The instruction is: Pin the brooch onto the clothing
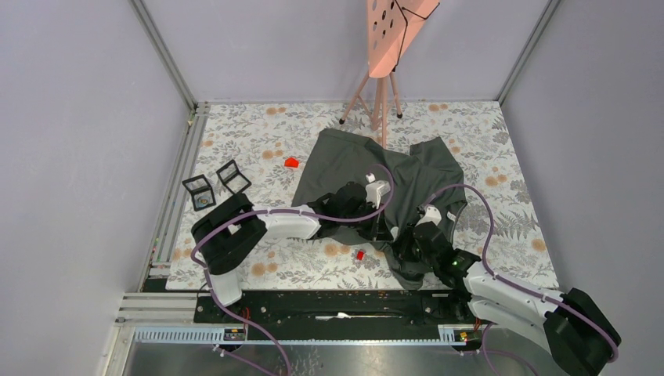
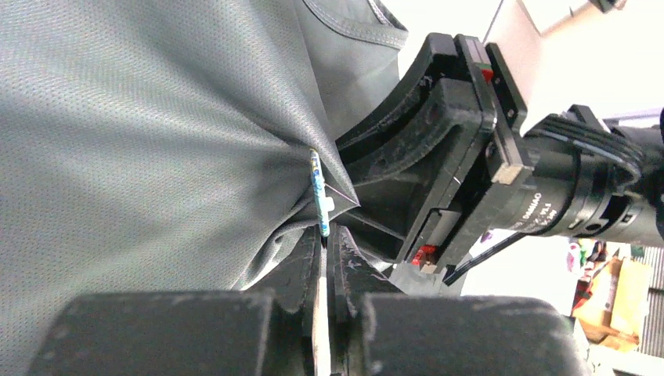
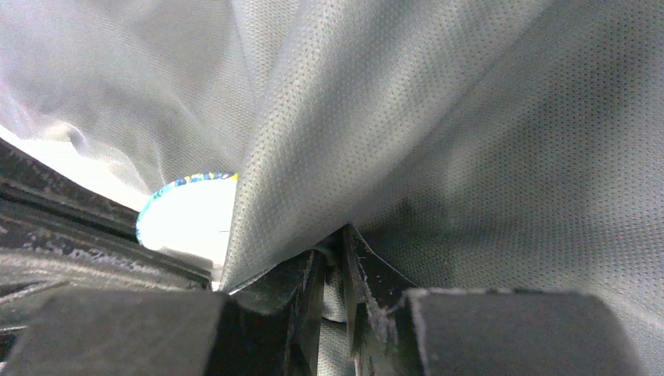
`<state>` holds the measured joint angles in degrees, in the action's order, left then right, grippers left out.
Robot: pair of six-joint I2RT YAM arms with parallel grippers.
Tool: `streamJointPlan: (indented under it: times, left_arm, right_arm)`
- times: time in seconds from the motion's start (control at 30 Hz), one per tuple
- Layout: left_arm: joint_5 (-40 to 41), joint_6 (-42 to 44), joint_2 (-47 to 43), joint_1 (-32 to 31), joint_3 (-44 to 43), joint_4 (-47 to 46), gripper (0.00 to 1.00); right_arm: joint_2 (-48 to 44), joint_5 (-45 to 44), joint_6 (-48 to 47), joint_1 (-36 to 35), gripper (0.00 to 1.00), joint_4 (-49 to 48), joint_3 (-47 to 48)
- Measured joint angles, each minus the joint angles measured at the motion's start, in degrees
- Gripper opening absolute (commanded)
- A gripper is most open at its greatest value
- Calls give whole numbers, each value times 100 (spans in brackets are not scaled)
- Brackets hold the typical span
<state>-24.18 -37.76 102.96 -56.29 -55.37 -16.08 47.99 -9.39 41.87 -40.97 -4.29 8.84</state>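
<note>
Clothing (image 1: pixel 368 168): dark grey T-shirt, spread rumpled on the floral table cover (image 1: pixel 258 141), its near edge gathered up between both arms. Brooch (image 2: pixel 318 192): round with a blue-patterned rim, seen edge-on against the fabric and clamped by its lower part between the nearly closed fingers of the left gripper (image 2: pixel 327 235). Right gripper (image 3: pixel 333 247): fingers are closed tight on a pinched fold of the shirt just beside the brooch; two black square frames (image 1: pixel 211 188) are set close together on the cover.
</note>
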Motion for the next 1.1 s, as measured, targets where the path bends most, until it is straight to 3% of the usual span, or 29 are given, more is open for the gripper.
streamJointPlan:
  times: [0.53, 0.77, 1.1]
  left_arm:
    - [-824, 1064, -92, 48, 42, 229, 0]
    - [-896, 1126, -173, 157, 48, 404, 0]
    - [-1401, 549, -66, 634, 48, 278, 0]
  right_arm:
    - [527, 46, -136, 11, 19, -31, 273]
    - [592, 92, -221, 22, 37, 321, 518]
    - [-509, -221, -457, 55, 66, 1882, 1056]
